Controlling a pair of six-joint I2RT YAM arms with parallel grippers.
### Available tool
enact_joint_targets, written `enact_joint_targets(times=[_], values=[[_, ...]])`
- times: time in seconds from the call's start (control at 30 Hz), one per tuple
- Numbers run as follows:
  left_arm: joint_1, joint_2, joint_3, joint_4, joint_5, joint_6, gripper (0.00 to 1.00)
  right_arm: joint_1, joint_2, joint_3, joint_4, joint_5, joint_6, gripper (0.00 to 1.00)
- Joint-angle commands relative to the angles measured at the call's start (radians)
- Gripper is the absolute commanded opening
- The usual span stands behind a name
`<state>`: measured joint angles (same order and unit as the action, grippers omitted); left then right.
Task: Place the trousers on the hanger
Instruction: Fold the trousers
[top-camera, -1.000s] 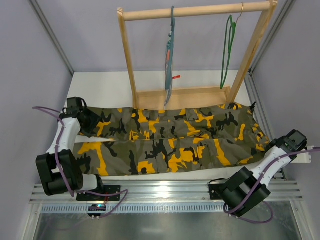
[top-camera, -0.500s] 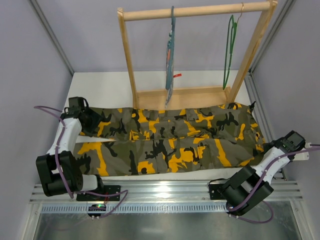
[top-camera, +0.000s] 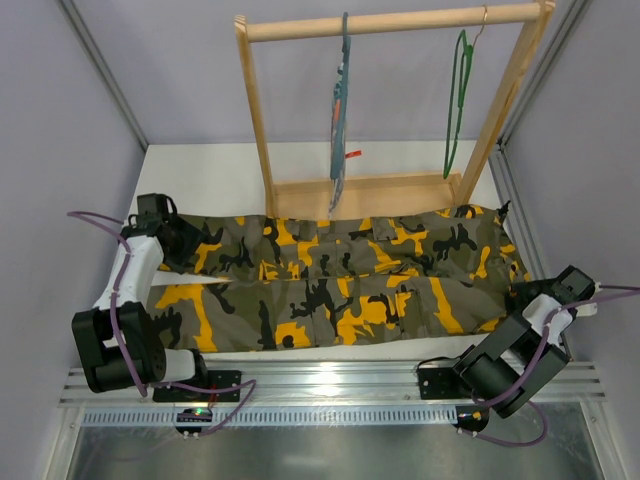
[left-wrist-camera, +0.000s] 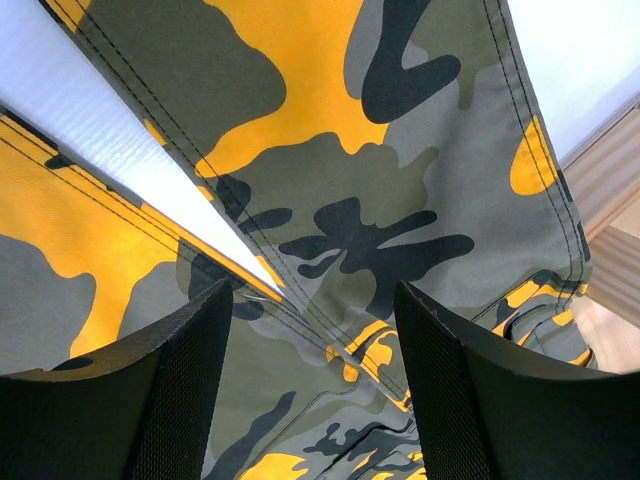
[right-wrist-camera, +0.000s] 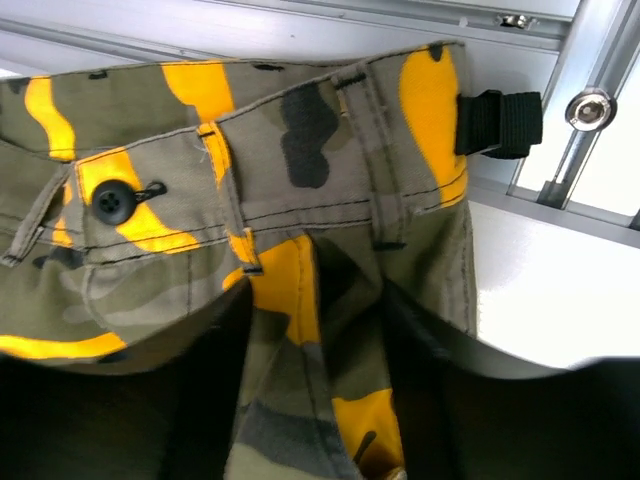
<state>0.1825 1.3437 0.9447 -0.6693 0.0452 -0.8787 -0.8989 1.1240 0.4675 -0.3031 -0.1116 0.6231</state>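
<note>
trousers (top-camera: 340, 280) flat on table (top-camera: 200, 170), hanger (top-camera: 457, 100) on rack (top-camera: 390, 22)

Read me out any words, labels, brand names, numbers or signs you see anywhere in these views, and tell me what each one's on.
No text can be read in any view.
The small red tag beside the teal, orange and grey striped cloth hanging on the wooden rack: too small to read.
The black button on the waistband of the camouflage trousers: no lettering shows.
</note>
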Motion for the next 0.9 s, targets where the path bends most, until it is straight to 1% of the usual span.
enact_joint_targets(times=[0.0,0.03,0.13,0.17,0.2,0.23,0.3,0.33,0.4,0.47,0.53,0.57,0.7,0.87], values=[[-0.006,-0.021,0.032,0.019,-0.005,0.012,0.67,0.003,-0.049,0.069,-0.026,0.013,-0.016,0.59],[-0.006,-0.024,0.032,0.017,-0.004,0.012,0.66,0.005,-0.090,0.083,-0.049,0.030,-0.014,0.61],[-0.005,-0.031,0.031,0.014,-0.004,0.018,0.66,0.002,-0.144,0.128,-0.120,0.091,-0.014,0.63],[-0.005,-0.032,0.032,0.011,-0.004,0.021,0.67,0.002,-0.150,0.138,-0.132,0.107,-0.020,0.64],[-0.006,-0.035,0.034,0.010,-0.004,0.026,0.67,-0.001,-0.154,0.138,-0.140,0.157,-0.026,0.63],[-0.006,-0.035,0.037,0.007,-0.007,0.029,0.67,-0.018,-0.155,0.138,-0.145,0.161,-0.032,0.63],[-0.005,-0.034,0.051,-0.006,-0.013,0.034,0.67,-0.047,-0.144,0.126,-0.148,0.136,-0.045,0.63],[-0.006,-0.032,0.054,-0.009,-0.016,0.037,0.67,-0.093,-0.139,0.117,-0.142,0.125,-0.045,0.61],[-0.006,-0.034,0.068,-0.010,-0.015,0.037,0.67,-0.133,-0.128,0.097,-0.131,0.075,-0.051,0.60],[-0.006,-0.031,0.075,-0.015,-0.013,0.035,0.67,-0.158,-0.122,0.100,-0.137,0.096,-0.053,0.58],[-0.006,-0.028,0.082,-0.016,-0.015,0.034,0.67,-0.172,-0.110,0.094,-0.126,0.089,-0.048,0.56],[-0.006,-0.026,0.085,-0.013,-0.015,0.030,0.67,-0.175,-0.106,0.089,-0.120,0.084,-0.051,0.54],[-0.006,-0.017,0.089,-0.012,-0.014,0.029,0.67,-0.175,-0.069,0.077,-0.097,0.085,-0.043,0.52],[-0.006,-0.012,0.088,-0.013,-0.021,0.030,0.67,-0.175,-0.020,0.060,-0.070,0.092,-0.023,0.52]])
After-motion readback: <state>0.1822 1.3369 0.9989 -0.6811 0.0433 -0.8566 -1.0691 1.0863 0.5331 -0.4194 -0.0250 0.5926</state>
